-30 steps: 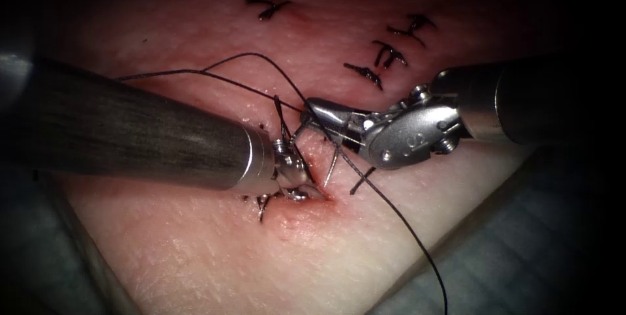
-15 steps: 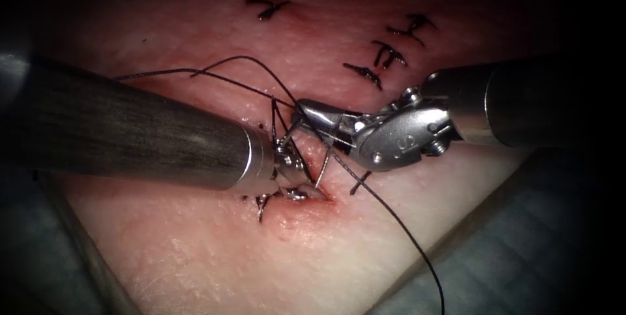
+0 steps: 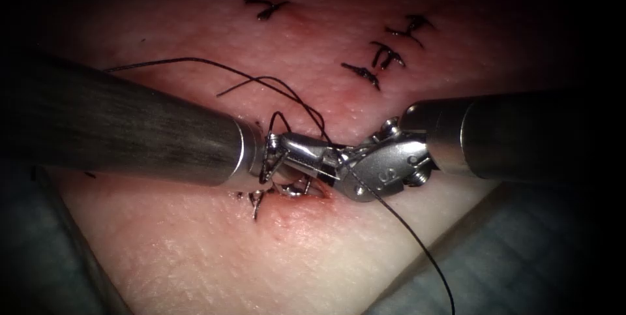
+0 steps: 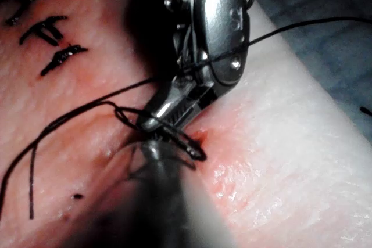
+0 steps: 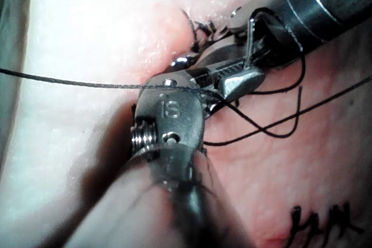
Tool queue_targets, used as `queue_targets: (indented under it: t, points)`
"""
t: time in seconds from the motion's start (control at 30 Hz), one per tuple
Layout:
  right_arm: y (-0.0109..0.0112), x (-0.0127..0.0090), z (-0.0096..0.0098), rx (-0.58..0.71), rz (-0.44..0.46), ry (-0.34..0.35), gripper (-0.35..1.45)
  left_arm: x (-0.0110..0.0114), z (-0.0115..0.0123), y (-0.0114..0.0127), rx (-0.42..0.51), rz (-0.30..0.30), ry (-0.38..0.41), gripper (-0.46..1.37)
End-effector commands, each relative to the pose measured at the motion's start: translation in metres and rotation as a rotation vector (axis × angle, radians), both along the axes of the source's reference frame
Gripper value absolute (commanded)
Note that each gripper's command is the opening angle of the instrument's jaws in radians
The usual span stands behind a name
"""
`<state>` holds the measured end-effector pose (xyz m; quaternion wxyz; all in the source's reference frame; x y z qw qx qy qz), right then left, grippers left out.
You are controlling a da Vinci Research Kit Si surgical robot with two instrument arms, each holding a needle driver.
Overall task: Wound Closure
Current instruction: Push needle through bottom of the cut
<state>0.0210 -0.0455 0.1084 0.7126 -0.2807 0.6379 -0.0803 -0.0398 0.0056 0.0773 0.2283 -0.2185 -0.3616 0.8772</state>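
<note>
Needle: could not be told apart from the metal and thread crowded at the cut (image 3: 306, 197), so its place and its holder were not recorded. The cut lay near the tissue (image 3: 195, 256) edge, with red fluid (image 3: 297, 214) around it and short dark thread ends just to its left.

Thread (image 3: 404, 230) ran from the tool tips down to the lower right, crossing the right tool's wrist. More of it looped above the tips, over the tissue and the left shaft.

Right tool (image 3: 287, 144) reached leftward over the cut. In the right wrist view its jaws (image 5: 244, 79) stood slightly parted, the ridged face showing, with no grasp seen. Its tip was touching or just beside the left tool (image 3: 277, 166).

Left tool: grip could not be told; a thread loop (image 4: 189, 143) sat at its tip.

Finished stitches (image 3: 385, 54) lay well apart, above.
</note>
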Motion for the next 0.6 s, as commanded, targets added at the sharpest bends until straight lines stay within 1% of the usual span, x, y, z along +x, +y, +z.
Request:
queue_targets:
  t: [0.03,0.2,0.27,0.3,0.33,0.4,0.43,0.47,0.57,0.6]
  points:
    - [0.0,0.0,0.0,-0.003,0.003,0.004,-0.35,0.0001,-0.0002,0.0,0.004,-0.002,-0.007,0.72]
    - [0.0002,-0.0002,0.0,0.0,0.006,-0.003,-0.35,0.0011,-0.0027,0.0004,0.012,-0.038,-0.058,0.89]
    - [0.0004,-0.0002,0.0,0.0,0.009,-0.001,-0.35,0.0014,-0.0038,0.0008,0.014,-0.046,-0.077,1.09]
    - [0.0004,-0.0002,0.0,0.0,0.011,-0.003,-0.35,0.0014,-0.0041,0.0009,0.013,-0.047,-0.085,1.1]
    - [0.0004,-0.0003,0.0,0.001,0.016,-0.006,-0.35,0.0016,-0.0051,0.0013,0.005,-0.065,-0.104,1.09]
    - [0.0005,-0.0003,0.0,0.001,0.02,-0.006,-0.35,0.0017,-0.0057,0.0014,-0.014,-0.072,-0.112,1.06]
    - [0.0006,-0.0005,0.0,0.002,0.028,-0.009,-0.35,0.0019,-0.0064,0.0016,-0.03,-0.083,-0.103,0.91]
    - [0.0006,-0.0005,0.0,0.001,0.032,-0.009,-0.35,0.002,-0.0068,0.0017,-0.038,-0.091,-0.101,0.87]
    - [0.0008,-0.0009,0.0001,0.002,0.047,-0.014,-0.35,0.0023,-0.0077,0.0016,-0.048,-0.096,-0.09,0.9]
    - [0.0008,-0.0009,0.0001,0.003,0.05,-0.016,-0.35,0.0024,-0.008,0.0015,-0.06,-0.095,-0.086,0.86]
